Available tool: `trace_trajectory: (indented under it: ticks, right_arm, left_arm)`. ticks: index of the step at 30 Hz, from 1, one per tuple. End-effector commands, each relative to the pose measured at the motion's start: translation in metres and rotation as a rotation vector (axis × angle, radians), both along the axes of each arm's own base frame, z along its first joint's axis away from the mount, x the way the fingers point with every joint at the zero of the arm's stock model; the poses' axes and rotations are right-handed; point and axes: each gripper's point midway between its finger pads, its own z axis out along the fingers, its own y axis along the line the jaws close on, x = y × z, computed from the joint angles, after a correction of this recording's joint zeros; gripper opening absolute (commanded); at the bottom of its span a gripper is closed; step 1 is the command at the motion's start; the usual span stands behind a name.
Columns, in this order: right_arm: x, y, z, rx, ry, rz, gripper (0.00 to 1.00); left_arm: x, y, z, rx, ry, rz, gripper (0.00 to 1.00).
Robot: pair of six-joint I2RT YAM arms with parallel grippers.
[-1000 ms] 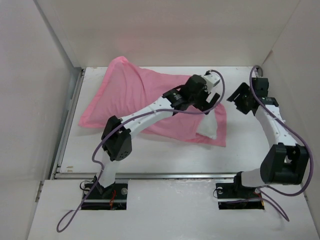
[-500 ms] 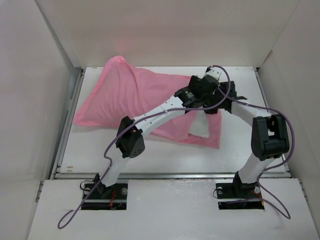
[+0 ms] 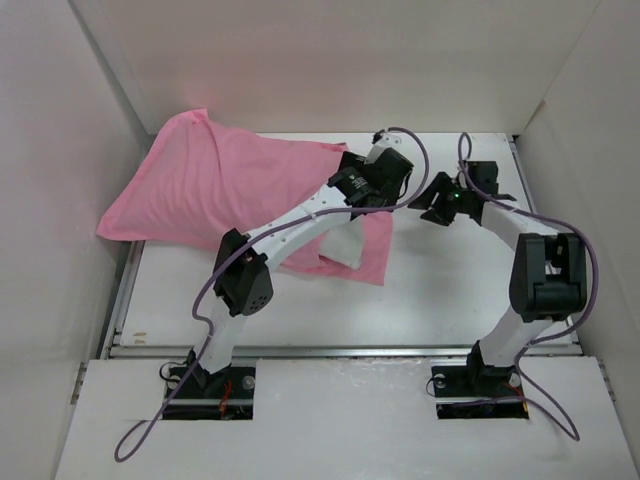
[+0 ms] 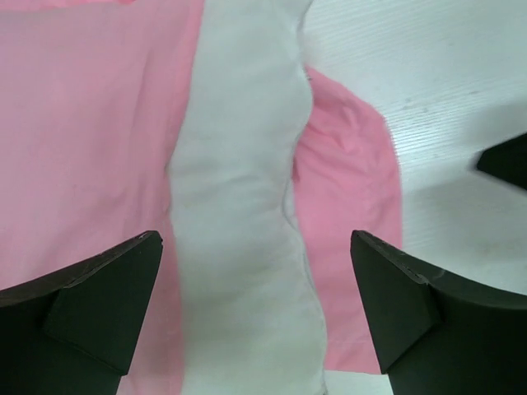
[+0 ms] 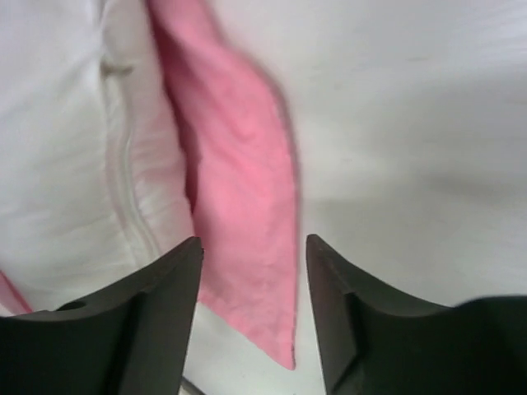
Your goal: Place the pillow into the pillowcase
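Observation:
The pink pillowcase (image 3: pixel 215 190) lies bulging across the back left of the table, its far corner against the left wall. The white pillow (image 3: pixel 345 250) is mostly inside it, and only one end shows at the case's open right side. My left gripper (image 3: pixel 372 190) hovers open over that mouth. In the left wrist view its jaws (image 4: pixel 255 239) stand wide on either side of the white pillow (image 4: pixel 239 230), with pillowcase (image 4: pixel 82 148) fabric on both sides. My right gripper (image 3: pixel 432 203) is open just right of the mouth. In its wrist view the right gripper (image 5: pixel 253 243) sits over a loose flap of the pillowcase (image 5: pixel 247 247) beside the pillow (image 5: pixel 58 148).
White walls close in the table (image 3: pixel 450 290) on the left, back and right. The left wall touches the pillowcase. The two grippers are close together near the case's mouth, and the right gripper's tip (image 4: pixel 506 160) shows in the left wrist view.
The pillowcase with the pillow has slid left, up against the left wall. My left gripper moved left with it. My right gripper also moved left, to just right of the mouth.

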Motion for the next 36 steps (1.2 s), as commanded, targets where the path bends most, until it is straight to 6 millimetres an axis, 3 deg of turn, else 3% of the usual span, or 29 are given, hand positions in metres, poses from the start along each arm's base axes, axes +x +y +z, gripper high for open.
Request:
trace_trajectory:
  ticks: [1,3,4,6,7,10,12,16,20,21,22,24,25,27,31,32,34,35,36]
  right_arm:
    - [-0.002,-0.015,0.037,-0.016,-0.101,-0.040,0.61]
    - [-0.003,-0.025,0.047,-0.074,-0.130,-0.076,0.68]
    - [-0.003,-0.028,0.051,-0.100,-0.143,-0.075,0.70]
    - [-0.003,-0.035,0.056,-0.130,-0.155,-0.109,0.76]
    - [-0.003,-0.036,0.062,-0.137,-0.170,-0.102,0.78]
    - [-0.005,-0.036,0.063,-0.150,-0.167,-0.090,0.84]
    - [-0.006,-0.038,0.060,-0.170,-0.165,-0.084,0.84]
    - [-0.005,-0.039,0.053,-0.177,-0.151,-0.077,0.87]
    - [-0.003,-0.036,0.049,-0.171,-0.144,-0.055,0.88]
    - [-0.003,-0.036,0.049,-0.171,-0.144,-0.055,0.88]
    - [-0.003,-0.036,0.048,-0.177,-0.149,-0.048,0.88]
    - [-0.002,-0.036,0.050,-0.177,-0.158,-0.049,0.88]
    - [-0.002,-0.036,0.050,-0.177,-0.159,-0.049,0.88]
    - [-0.001,-0.038,0.049,-0.184,-0.158,-0.056,0.88]
    - [-0.001,-0.027,0.055,-0.171,-0.208,0.014,0.87]
    - [-0.001,-0.022,0.056,-0.191,-0.236,0.046,0.86]
    - [0.003,0.007,0.068,-0.258,-0.304,0.109,0.84]
    - [0.003,0.016,0.070,-0.299,-0.316,0.117,0.84]
    - [0.004,0.025,0.074,-0.326,-0.332,0.115,0.84]
  left_arm:
    - [-0.004,0.031,0.015,0.072,-0.044,0.097,1.00]
    - [0.002,0.040,0.018,0.093,-0.076,0.174,1.00]
    - [0.005,0.051,0.006,0.168,-0.060,0.202,1.00]
    - [0.012,0.049,0.006,0.162,-0.059,0.218,1.00]
    - [0.017,0.052,-0.006,0.184,-0.044,0.226,1.00]
    - [0.026,0.057,-0.017,0.207,-0.032,0.239,1.00]
    - [0.028,0.048,-0.032,0.187,0.021,0.179,1.00]
    - [0.027,0.050,-0.073,0.251,0.094,0.156,1.00]
    - [0.038,0.066,-0.113,0.302,0.148,0.170,1.00]
    - [0.041,0.077,-0.133,0.330,0.194,0.182,0.98]
    - [0.040,0.081,-0.144,0.333,0.231,0.177,0.82]
    - [0.044,0.089,-0.150,0.340,0.243,0.195,0.23]
    - [0.048,0.097,-0.155,0.353,0.253,0.203,0.00]
    - [0.052,0.103,-0.154,0.355,0.244,0.229,0.00]
    - [0.070,0.111,-0.092,0.292,0.089,0.272,0.00]
    - [0.077,0.107,-0.051,0.193,0.031,0.258,0.00]
    - [0.082,0.106,-0.002,0.093,-0.041,0.235,0.00]
    - [0.082,0.108,0.050,-0.008,-0.133,0.226,0.00]
    - [0.080,0.109,0.072,-0.047,-0.175,0.215,0.00]
